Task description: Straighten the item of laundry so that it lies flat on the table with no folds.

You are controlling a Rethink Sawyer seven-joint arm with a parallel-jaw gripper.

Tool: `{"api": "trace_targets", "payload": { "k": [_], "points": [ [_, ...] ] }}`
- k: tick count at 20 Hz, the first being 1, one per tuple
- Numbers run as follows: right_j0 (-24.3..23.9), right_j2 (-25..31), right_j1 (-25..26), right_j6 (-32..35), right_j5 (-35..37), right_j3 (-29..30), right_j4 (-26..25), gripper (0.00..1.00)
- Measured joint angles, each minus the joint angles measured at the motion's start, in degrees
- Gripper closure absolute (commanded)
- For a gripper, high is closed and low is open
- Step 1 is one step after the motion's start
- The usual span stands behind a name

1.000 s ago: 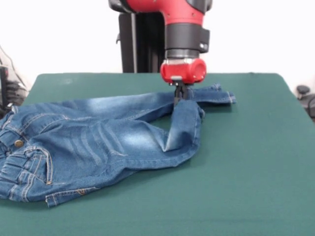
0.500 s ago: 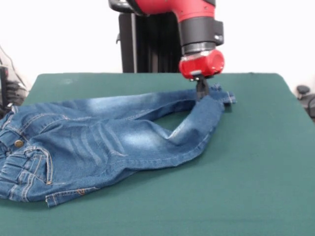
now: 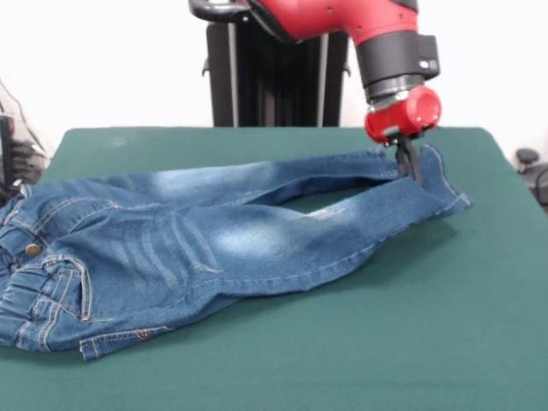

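We see the jeans (image 3: 197, 248) lying across the left and middle of the table (image 3: 428, 342), with the elastic waistband (image 3: 30, 295) at the left edge of the front view and the 2 legs running toward the right. The waist end hangs close to the table's left border, and a metal button (image 3: 32, 249) shows near the fly. The thighs carry pale, faded whisker marks, and tan stitching lines the pockets and seams. The farther leg (image 3: 282, 175) lies along the table toward the right. The nearer leg (image 3: 377, 214) stretches out to the right as well, and its hem end is raised slightly off the cloth near the right side of the table, casting a shadow beneath it. Between the 2 legs we see a narrow gap of green felt. The lower left part of the jeans remains bunched, with a folded edge near the front.

The gripper (image 3: 409, 163) comes down from the red and black arm (image 3: 390, 51) at the upper right and is clamped on the nearer leg close to its hem, its dark fingers pinched together on the denim. The table's green surface extends well beyond the jeans at the front and right.
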Motion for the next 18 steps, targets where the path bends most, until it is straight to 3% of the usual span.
{"api": "trace_targets", "payload": {
  "k": [4,10,18],
  "points": [
    [0.04,2.18,0.52,6.12,-2.58,0.51,5.42,1.00],
    [2.11,2.28,4.27,15.58,-11.46,0.49,8.38,1.00],
    [10.81,-0.17,17.17,22.08,-29.93,0.17,11.43,1.00]
  ]
}}
